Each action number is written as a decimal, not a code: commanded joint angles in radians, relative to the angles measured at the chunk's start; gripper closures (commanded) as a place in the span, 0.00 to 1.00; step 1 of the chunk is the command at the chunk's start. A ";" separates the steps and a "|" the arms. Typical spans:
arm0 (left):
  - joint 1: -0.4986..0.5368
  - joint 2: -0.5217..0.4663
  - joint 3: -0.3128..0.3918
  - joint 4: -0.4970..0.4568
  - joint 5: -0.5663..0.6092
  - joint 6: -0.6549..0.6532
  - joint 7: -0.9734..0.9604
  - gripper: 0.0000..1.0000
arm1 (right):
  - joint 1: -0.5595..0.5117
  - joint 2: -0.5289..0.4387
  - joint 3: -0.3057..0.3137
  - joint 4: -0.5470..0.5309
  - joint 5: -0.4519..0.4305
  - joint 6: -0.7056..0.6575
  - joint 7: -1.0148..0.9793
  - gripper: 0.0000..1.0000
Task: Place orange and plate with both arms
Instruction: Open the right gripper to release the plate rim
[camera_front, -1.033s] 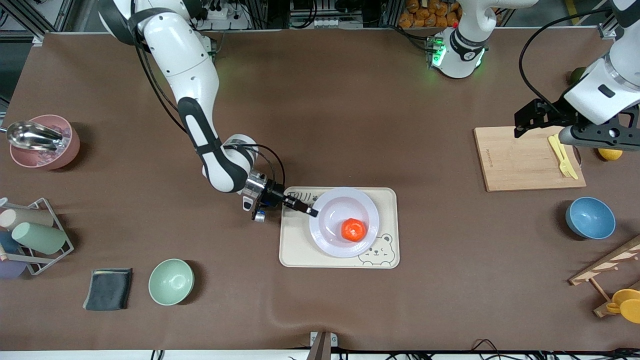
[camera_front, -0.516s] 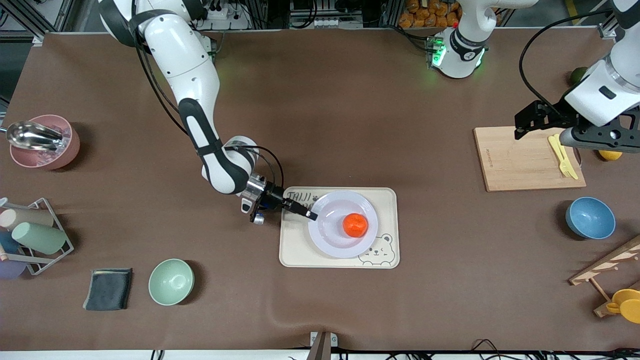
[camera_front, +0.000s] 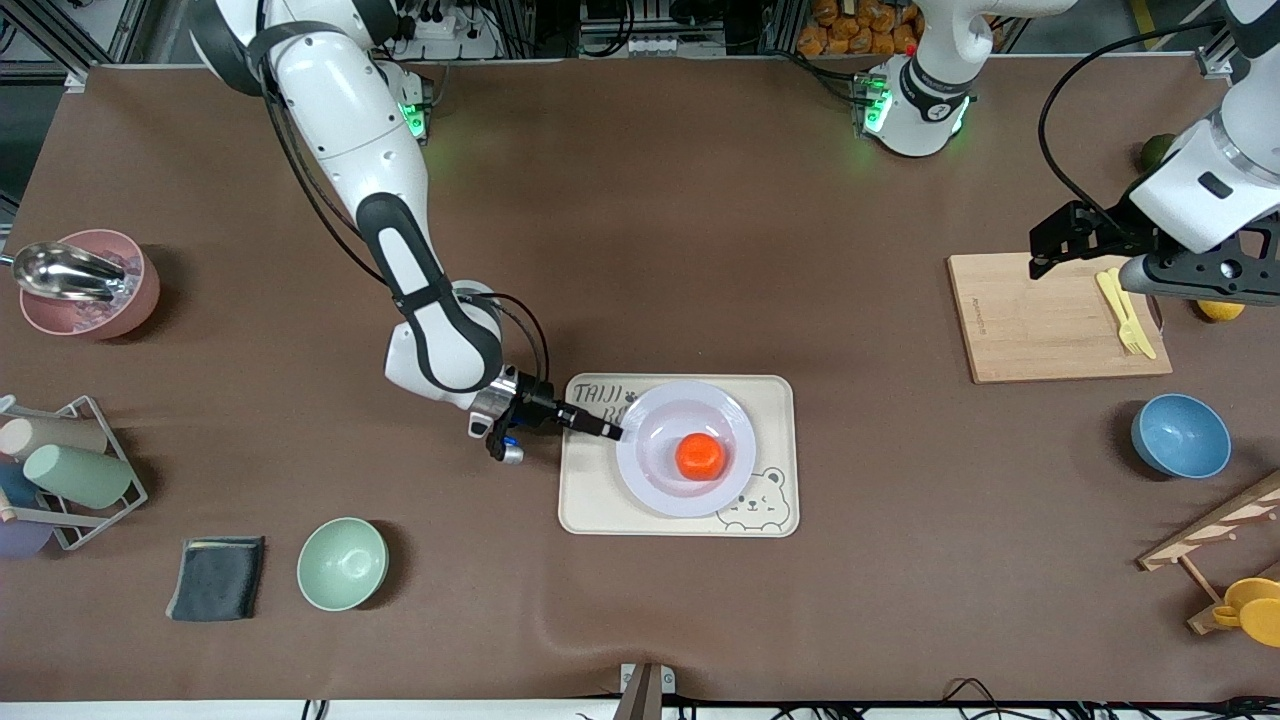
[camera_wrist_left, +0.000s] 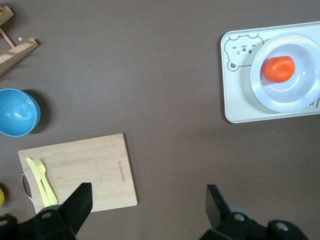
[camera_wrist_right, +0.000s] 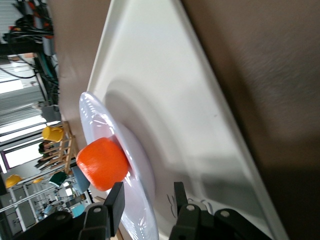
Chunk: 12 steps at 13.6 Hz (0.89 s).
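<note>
Orange (camera_front: 700, 457) sits in the plate (camera_front: 650, 485) on the bear tray (camera_front: 585, 510). From the left wrist, we see the left gripper (camera_wrist_left: 147, 210) spread wide over the table. From the right wrist, the right gripper (camera_wrist_right: 145, 202) seems parted around the rim; dragging could tip the fruit.

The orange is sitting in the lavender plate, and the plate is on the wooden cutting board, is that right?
Not quite. The orange is in the plate, but the plate rests on the beige bear tray, not the cutting board, as the front view shows.
</note>
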 joint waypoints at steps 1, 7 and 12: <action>0.001 0.013 0.002 0.027 -0.015 -0.004 0.001 0.00 | -0.045 -0.041 0.012 0.005 -0.211 -0.015 0.213 0.53; 0.001 0.013 0.002 0.027 -0.015 0.007 0.005 0.00 | -0.193 -0.083 0.011 0.060 -0.543 -0.260 0.418 0.19; 0.001 0.013 0.002 0.027 -0.014 0.007 0.006 0.00 | -0.366 -0.101 0.012 0.107 -0.828 -0.446 0.410 0.04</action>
